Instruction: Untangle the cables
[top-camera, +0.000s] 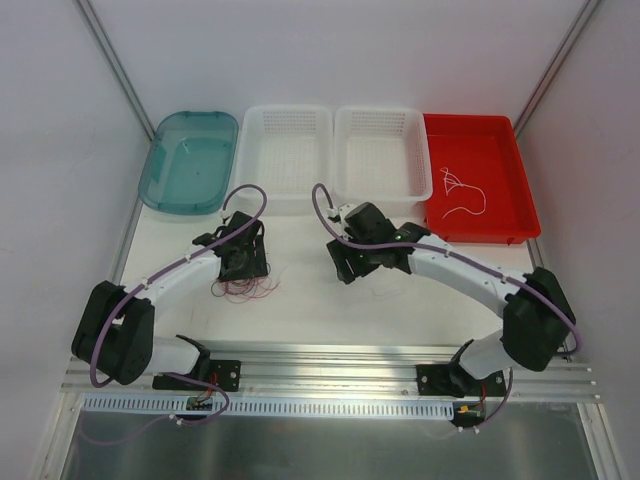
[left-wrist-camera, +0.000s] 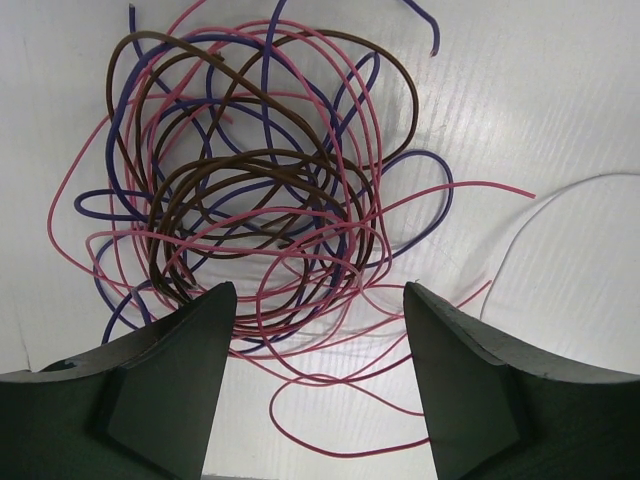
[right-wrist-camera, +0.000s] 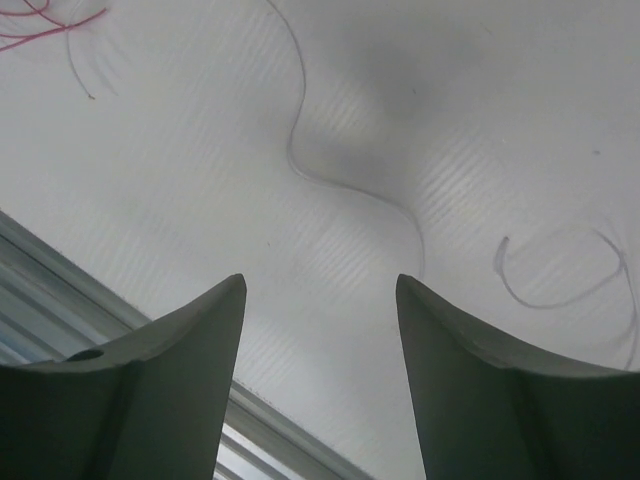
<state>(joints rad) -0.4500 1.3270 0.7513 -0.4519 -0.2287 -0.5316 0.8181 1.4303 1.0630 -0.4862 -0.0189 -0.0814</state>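
left gripper (left-wrist-camera: 318, 300): fingers spread, low over the pink-brown-purple tangle of cables (left-wrist-camera: 262, 200) on the table (left-wrist-camera: 560, 90) | right gripper (right-wrist-camera: 320, 290): spread, empty, above a pale strand (right-wrist-camera: 345, 185), probably white | you: pinch one outer pink loop only, lift slowly

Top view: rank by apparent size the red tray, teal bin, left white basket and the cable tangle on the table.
1. red tray
2. teal bin and left white basket: they look about alike, so not ranked against each other
3. cable tangle, by far the smallest
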